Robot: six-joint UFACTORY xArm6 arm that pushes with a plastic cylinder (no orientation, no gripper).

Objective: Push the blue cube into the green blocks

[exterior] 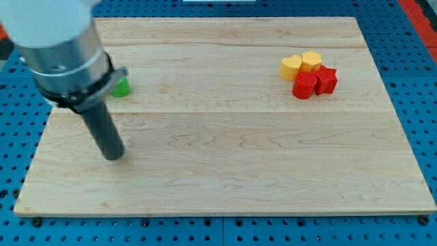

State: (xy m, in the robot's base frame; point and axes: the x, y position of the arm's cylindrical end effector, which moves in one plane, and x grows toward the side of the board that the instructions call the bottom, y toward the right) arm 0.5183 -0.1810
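Note:
My tip rests on the wooden board at the view's left, below the arm's grey body. One green block shows just above and to the right of the tip, partly hidden behind the arm, so its shape is unclear. No blue cube is in view; it may be hidden behind the arm. No other green block shows.
At the view's upper right sits a tight cluster: a yellow heart-shaped block, a yellow hexagonal block, a red cylinder and a red star-like block. A blue pegboard surrounds the board.

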